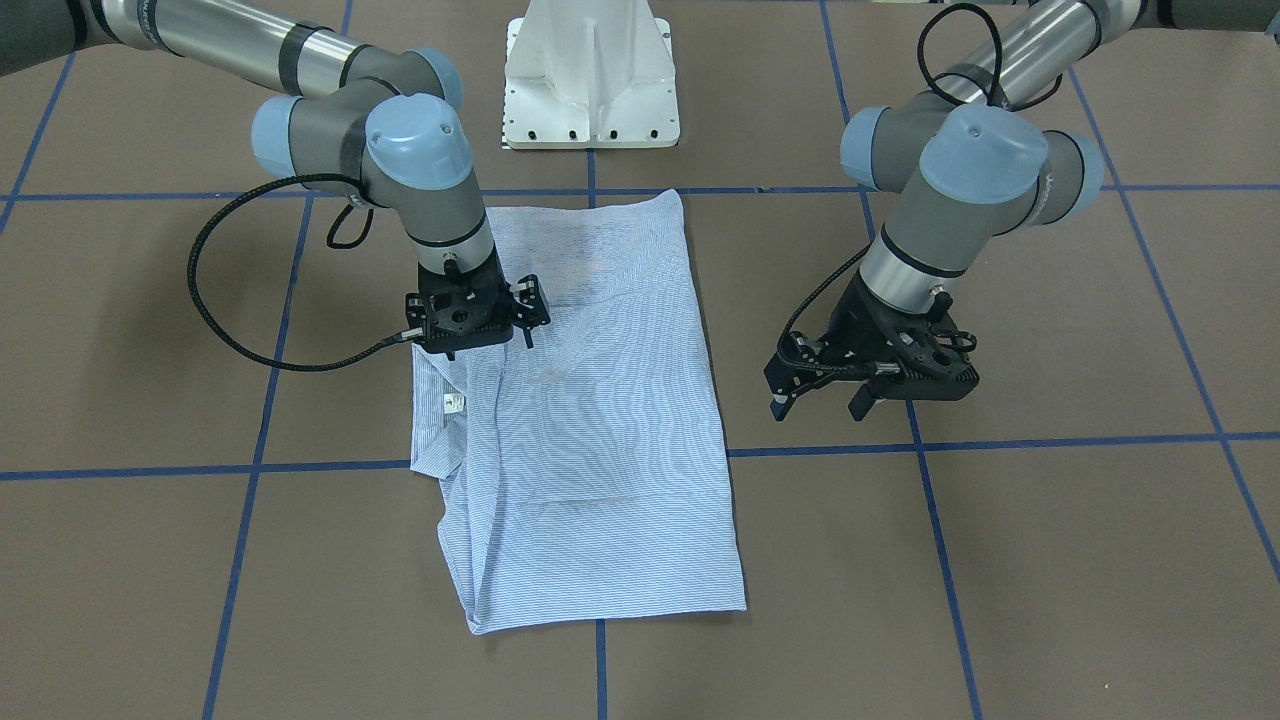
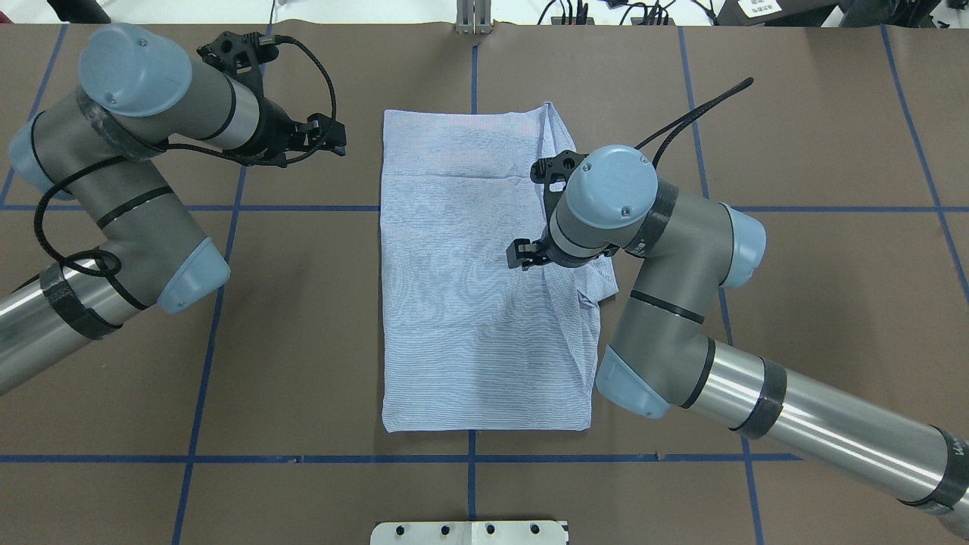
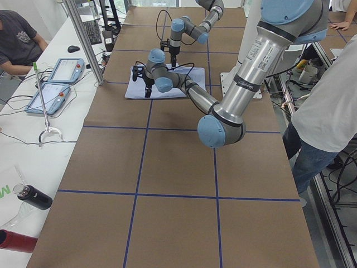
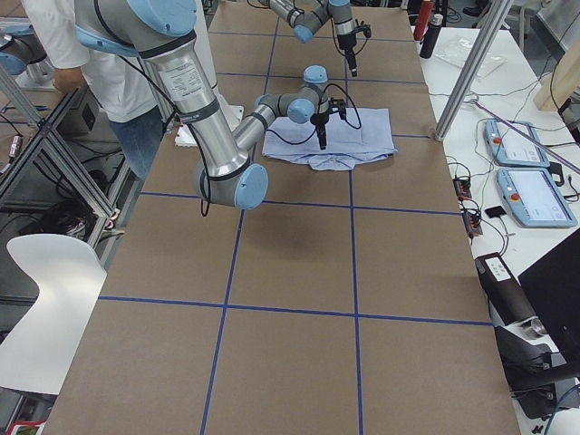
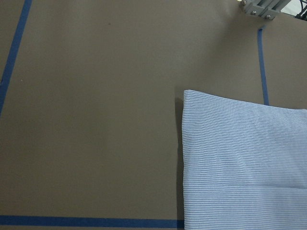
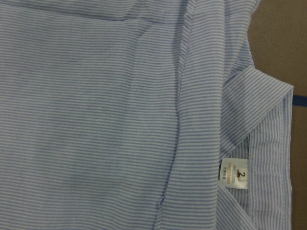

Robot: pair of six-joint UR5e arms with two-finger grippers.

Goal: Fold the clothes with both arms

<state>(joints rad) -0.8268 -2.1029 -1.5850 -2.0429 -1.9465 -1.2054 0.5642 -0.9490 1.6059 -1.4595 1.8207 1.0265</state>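
Note:
The light blue striped shirt lies folded into a long rectangle at mid-table. Its collar and white neck label show at one long edge, and the label is in the right wrist view's lower right. My right gripper hovers over the shirt near the collar, with its jaws apart and no cloth in them. My left gripper is open and empty over bare table beside the shirt's other long edge. The left wrist view shows a shirt corner.
The white pedestal base stands at the table's robot side. Blue tape lines grid the brown tabletop. In the side views, tablets, bottles and seated or standing people line the table's edges.

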